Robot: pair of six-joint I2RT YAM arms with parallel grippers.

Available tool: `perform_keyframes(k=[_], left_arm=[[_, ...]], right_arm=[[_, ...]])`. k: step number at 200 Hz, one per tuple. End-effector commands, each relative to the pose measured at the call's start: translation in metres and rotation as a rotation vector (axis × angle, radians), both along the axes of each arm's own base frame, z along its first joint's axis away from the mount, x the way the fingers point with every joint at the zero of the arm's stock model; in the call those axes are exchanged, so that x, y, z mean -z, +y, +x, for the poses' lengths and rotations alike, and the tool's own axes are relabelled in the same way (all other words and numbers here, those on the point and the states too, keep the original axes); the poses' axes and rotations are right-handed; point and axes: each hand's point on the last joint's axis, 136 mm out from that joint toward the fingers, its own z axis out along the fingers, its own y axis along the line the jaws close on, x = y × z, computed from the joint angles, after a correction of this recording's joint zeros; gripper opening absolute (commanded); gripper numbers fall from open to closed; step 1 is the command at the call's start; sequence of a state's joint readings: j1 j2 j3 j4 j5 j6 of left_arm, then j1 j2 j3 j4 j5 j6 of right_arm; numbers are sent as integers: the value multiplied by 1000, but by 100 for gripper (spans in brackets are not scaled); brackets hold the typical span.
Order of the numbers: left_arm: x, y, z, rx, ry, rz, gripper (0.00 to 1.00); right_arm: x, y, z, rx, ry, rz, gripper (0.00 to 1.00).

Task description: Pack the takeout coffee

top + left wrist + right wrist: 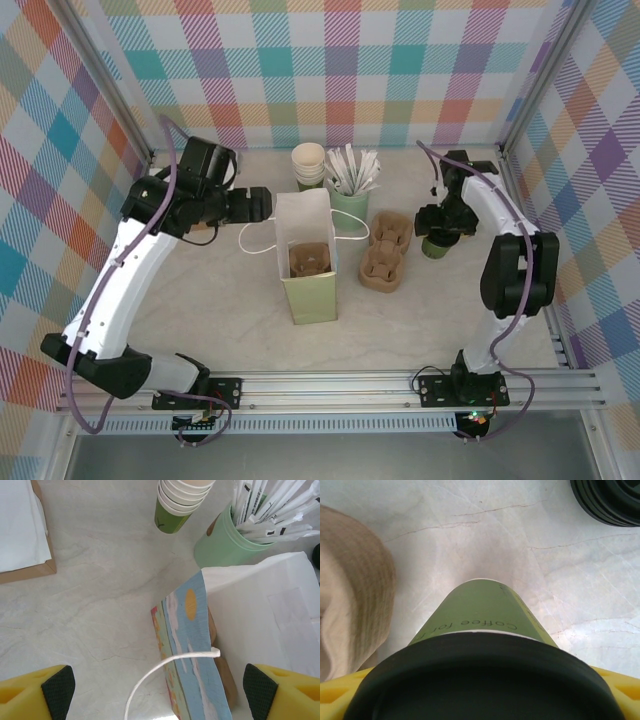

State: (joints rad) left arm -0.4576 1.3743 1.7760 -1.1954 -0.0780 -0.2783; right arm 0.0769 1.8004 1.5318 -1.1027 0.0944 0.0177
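Observation:
The takeout coffee (480, 610), an olive-green cup with a black lid, stands on the table at the right (434, 247). My right gripper (480, 700) straddles its lid, yellow fingers (340, 692) pressed to both sides, shut on it (437, 232). An upright paper bag (305, 285) stands mid-table with its mouth open and a brown cup carrier inside. My left gripper (159, 690) is open, its pads (57, 685) either side of the bag's printed wall (192, 645) and white cord handle (165, 667), touching neither. It hovers at the bag's back left (262, 205).
A stack of lidless green cups (309, 165) and a mint cup of white stirrers (350, 200) stand behind the bag. A brown cardboard carrier (385, 250) lies between bag and coffee. Black lids (610, 500) sit beyond the cup. A flat brown box (25, 570) lies left.

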Motion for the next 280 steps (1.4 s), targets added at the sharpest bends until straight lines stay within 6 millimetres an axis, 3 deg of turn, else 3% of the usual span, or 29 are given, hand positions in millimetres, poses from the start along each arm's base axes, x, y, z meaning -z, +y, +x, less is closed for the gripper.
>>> perform_keyframes(k=[1, 47, 100, 173, 221, 280], left_arm=[[-6, -4, 11, 28, -24, -22, 89], [-1, -24, 28, 184, -25, 2, 90], [4, -38, 61, 381, -85, 153, 90], [31, -78, 87, 607, -54, 135, 90], [46, -86, 89, 646, -3, 120, 69], [44, -86, 83, 659, 7, 112, 26]], right_arm=[[-23, 2, -24, 8, 3, 32, 80], [-62, 13, -61, 7, -36, 80, 79], [-99, 45, -106, -43, -63, 159, 78], [-156, 83, -137, -86, -97, 237, 76], [-198, 114, -149, -132, -155, 311, 73], [-244, 162, -156, -228, -231, 445, 72]])
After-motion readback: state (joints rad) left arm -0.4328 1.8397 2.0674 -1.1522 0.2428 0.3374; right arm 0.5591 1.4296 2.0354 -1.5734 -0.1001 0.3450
